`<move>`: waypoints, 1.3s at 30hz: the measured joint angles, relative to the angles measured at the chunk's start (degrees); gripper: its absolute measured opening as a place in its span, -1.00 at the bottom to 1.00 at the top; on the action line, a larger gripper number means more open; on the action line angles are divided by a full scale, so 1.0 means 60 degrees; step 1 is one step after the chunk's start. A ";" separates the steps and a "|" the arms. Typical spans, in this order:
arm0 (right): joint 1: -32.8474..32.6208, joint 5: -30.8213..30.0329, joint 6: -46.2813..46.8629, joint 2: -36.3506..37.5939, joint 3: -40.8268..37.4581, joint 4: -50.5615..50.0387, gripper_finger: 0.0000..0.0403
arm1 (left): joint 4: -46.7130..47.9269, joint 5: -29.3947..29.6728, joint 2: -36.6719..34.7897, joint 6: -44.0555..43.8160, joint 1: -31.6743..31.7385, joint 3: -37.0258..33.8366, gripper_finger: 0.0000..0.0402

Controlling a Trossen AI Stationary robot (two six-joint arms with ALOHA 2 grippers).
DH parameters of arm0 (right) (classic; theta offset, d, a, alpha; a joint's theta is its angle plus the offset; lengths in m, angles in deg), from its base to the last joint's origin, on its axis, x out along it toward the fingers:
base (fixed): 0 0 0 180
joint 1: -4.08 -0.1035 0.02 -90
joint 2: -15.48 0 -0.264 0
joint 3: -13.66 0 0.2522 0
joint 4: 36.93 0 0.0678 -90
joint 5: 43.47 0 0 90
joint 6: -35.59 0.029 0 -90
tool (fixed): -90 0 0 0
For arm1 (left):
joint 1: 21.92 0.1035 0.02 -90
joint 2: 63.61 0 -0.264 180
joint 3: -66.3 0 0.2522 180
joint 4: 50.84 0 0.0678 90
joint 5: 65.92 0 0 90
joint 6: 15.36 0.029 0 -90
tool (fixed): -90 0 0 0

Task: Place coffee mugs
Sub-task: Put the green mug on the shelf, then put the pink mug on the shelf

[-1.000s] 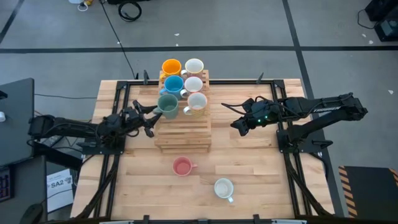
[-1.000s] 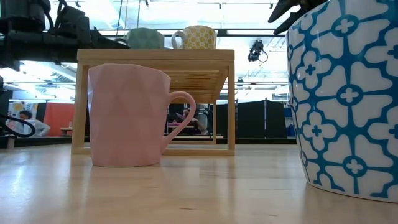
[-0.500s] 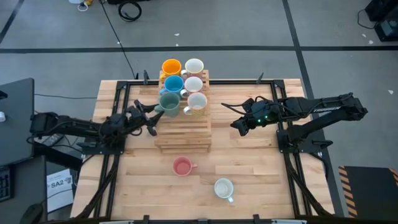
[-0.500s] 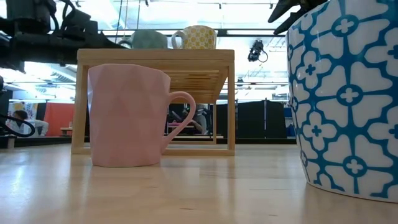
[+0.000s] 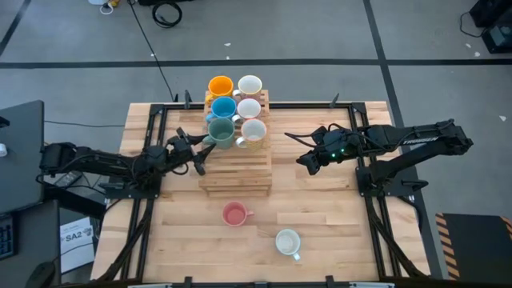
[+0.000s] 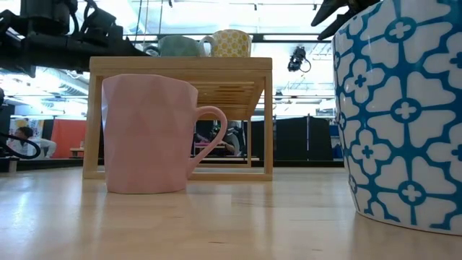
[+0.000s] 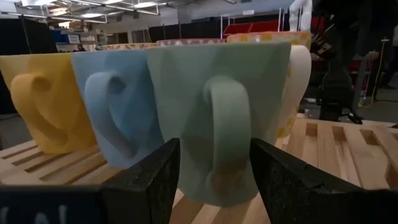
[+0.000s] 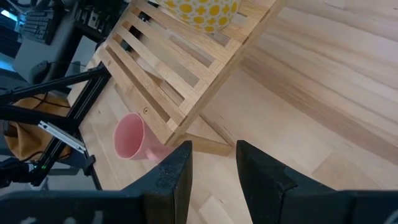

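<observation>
Left claw (image 5: 198, 154), fingers apart, straddles the handle of the green mug (image 7: 217, 118) on the wooden rack (image 5: 235, 170). I judge the mug rigid, glazed, breakable; the handle gives the surest hold. Right claw (image 5: 293, 148) waits apart above the counter (image 5: 336, 224).

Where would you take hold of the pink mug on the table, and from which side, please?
I would grip the pink mug by its rim from above, one finger inside. It stands upright with its mouth open, its handle points toward the right arm's side, and the bare table leaves room. The left gripper seems nearer.
</observation>
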 joint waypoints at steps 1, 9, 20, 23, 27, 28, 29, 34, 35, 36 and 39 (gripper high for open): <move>-0.0002 0.0000 -0.0047 0.0000 0.0000 0.0003 -0.35 | 0.0008 0.0000 0.0001 -0.0001 0.0000 0.0000 0.00; -0.0002 0.0000 -0.0253 0.0000 0.0000 0.0025 -0.35 | -0.0015 0.0006 -0.0087 0.0018 0.0000 0.0000 0.00; -0.0002 0.0003 -0.0253 0.0000 0.0000 0.0029 -0.35 | -0.0081 0.0849 -0.0185 0.0022 -0.0018 -0.0004 0.00; -0.0001 0.0002 -0.0253 0.0000 0.0000 0.0057 -0.35 | -0.0098 0.0849 -0.0289 0.0026 -0.0166 -0.0007 0.00; 0.0000 0.0004 -0.0253 0.0000 0.0000 0.0055 -0.35 | -0.0113 0.0841 -0.0412 0.0028 -0.0451 -0.0011 0.00; -0.0002 0.0004 -0.0253 0.0000 0.0000 0.0058 -0.35 | -0.0086 0.0849 -0.0437 0.0029 -0.0516 -0.0011 0.00; -0.0002 0.0004 -0.0253 0.0000 0.0000 0.0055 -0.35 | -0.0031 0.0888 -0.0494 0.0037 -0.0578 -0.0014 0.00; -0.0002 0.0004 -0.0253 0.0000 0.0000 0.0074 -0.35 | -0.0104 0.1409 -0.0741 0.0621 -0.0886 -0.0011 0.00; 0.0000 0.0004 -0.0253 0.0000 0.0000 0.0074 -0.35 | -0.0110 0.1543 -0.0830 0.0777 -0.0971 -0.0011 0.00; -0.0002 0.0004 -0.0253 0.0000 0.0000 0.0077 -0.35 | -0.0103 0.1684 -0.0929 0.0879 -0.1060 -0.0011 0.00; -0.0001 0.0004 -0.0309 0.0000 0.0000 0.0127 -0.35 | -0.0123 0.1940 -0.1302 0.1188 -0.1380 -0.0011 0.00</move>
